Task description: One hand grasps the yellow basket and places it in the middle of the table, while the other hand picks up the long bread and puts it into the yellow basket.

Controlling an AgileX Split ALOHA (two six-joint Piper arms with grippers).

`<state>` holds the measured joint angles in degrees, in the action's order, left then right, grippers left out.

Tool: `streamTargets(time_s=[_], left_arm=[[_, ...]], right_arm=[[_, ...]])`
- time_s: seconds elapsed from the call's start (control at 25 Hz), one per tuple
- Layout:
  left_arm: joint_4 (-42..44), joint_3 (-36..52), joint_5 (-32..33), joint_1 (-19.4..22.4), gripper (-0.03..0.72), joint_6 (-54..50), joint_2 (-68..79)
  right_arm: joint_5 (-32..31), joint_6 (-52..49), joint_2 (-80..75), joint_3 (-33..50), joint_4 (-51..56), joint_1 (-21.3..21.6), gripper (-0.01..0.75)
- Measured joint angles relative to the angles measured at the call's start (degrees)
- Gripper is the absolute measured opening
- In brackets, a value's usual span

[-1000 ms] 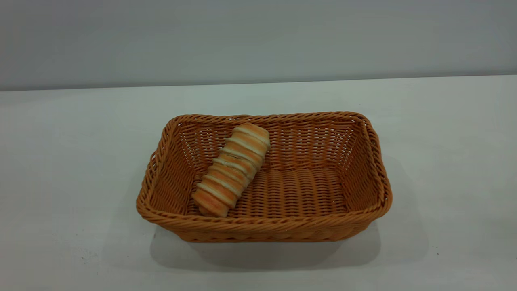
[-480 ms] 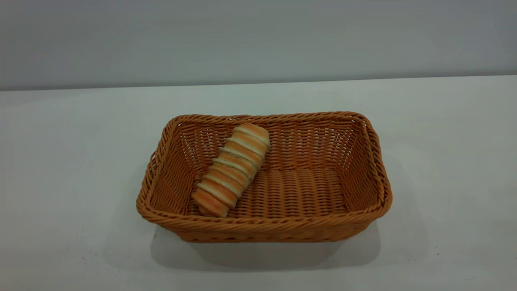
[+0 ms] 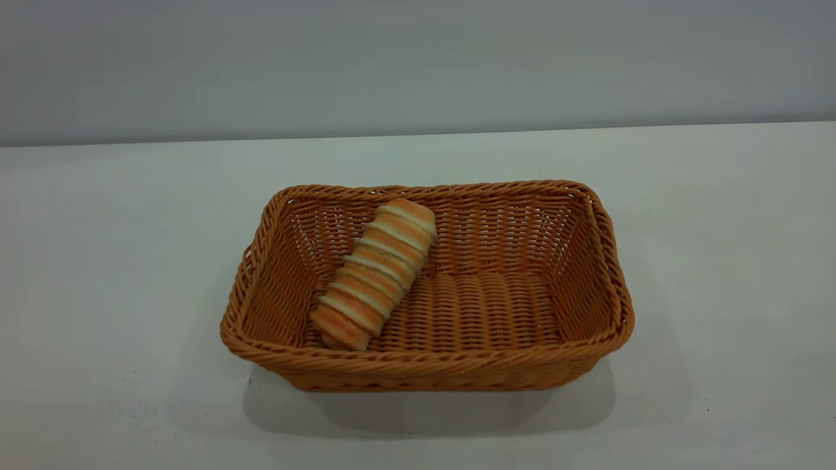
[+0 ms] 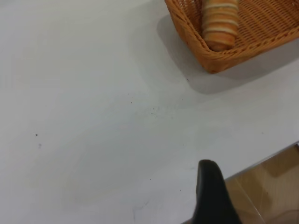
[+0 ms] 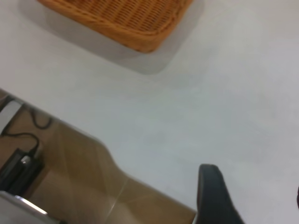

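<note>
The yellow basket [image 3: 431, 373] stands in the middle of the table [image 3: 104, 261]. The long bread [image 3: 375, 274] lies in its left half, slanted, its upper end leaning on the far wall. Neither gripper shows in the exterior view. In the left wrist view one black finger [image 4: 212, 196] of my left gripper hangs over the table's edge, far from the basket's corner [image 4: 196, 44] and the bread [image 4: 218, 23]; nothing is beside it. My right gripper [image 5: 254, 189] is open and empty over the table, away from the basket [image 5: 121, 18].
A grey wall runs behind the table. Brown floor [image 4: 271, 186] lies past the table's edge in the left wrist view. In the right wrist view the floor holds black cables and a box [image 5: 21, 161].
</note>
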<state>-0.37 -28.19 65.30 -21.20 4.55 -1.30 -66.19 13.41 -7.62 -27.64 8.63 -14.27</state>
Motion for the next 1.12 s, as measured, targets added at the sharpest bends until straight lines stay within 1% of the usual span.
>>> streamTargets(time_s=[0.24, 1.0, 1.08, 1.12], left_arm=[[0.0, 0.0, 0.0, 0.0, 0.505, 0.0, 0.0], [0.02, 0.16, 0.0, 0.0, 0.505, -0.06, 0.0], [0.02, 0.16, 0.0, 0.86, 0.505, -0.06, 0.0], [0.02, 0.16, 0.0, 2.41, 0.505, -0.01, 0.0]], right_arm=[[0.9, -2.81, 1.3, 0.15, -2.77, 0.0, 0.463], [0.94, -3.23, 1.69, 0.15, -2.8, 0.26, 0.463], [0.94, -3.23, 2.93, 0.15, -2.85, 1.52, 0.463], [0.94, -3.23, 3.92, 0.15, -2.85, 2.54, 0.463]])
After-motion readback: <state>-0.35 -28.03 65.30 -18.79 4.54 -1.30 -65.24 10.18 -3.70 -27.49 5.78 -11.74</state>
